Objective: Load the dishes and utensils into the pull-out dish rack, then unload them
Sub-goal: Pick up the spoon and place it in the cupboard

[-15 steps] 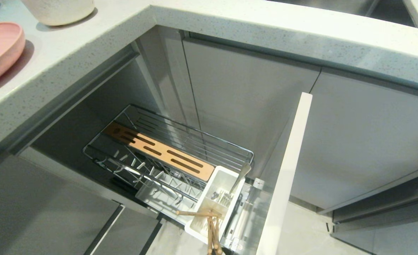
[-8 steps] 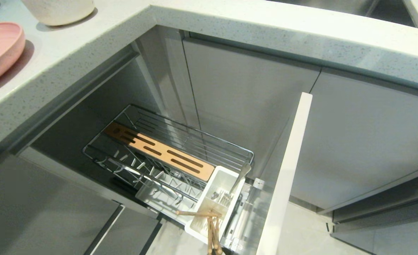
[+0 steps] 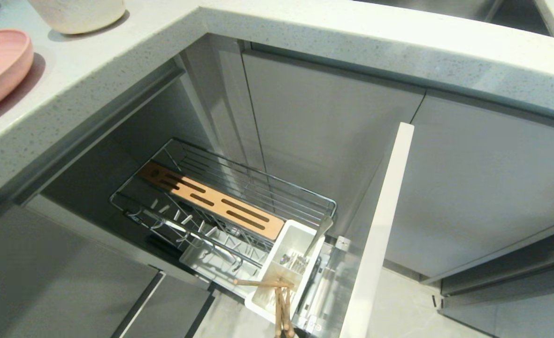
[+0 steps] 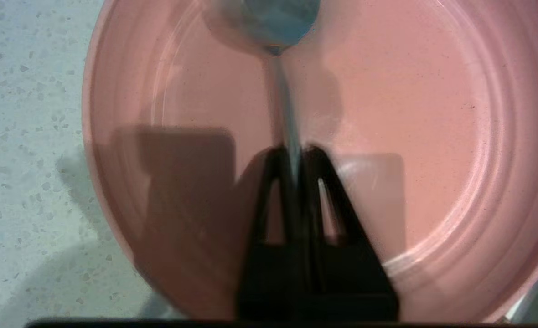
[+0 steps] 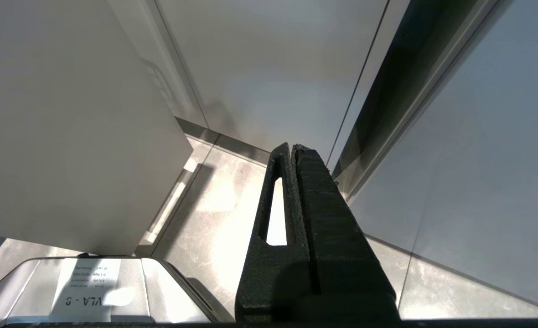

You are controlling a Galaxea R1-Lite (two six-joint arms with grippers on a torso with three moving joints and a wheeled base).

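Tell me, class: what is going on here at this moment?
The left gripper is shut on a metal spoon above the pink plate on the counter. The dish rack is pulled out, with chopsticks and another utensil in its white tub. The right gripper hangs shut, idle, near the floor.

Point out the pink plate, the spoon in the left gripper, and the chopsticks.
pink plate [image 4: 433,114]: left wrist view, bare inner floor.
spoon [image 4: 283,105]: left wrist view, handle.
left gripper [image 4: 295,152]: left wrist view, fingertips.
chopsticks [image 3: 280,307]: head view, shafts.
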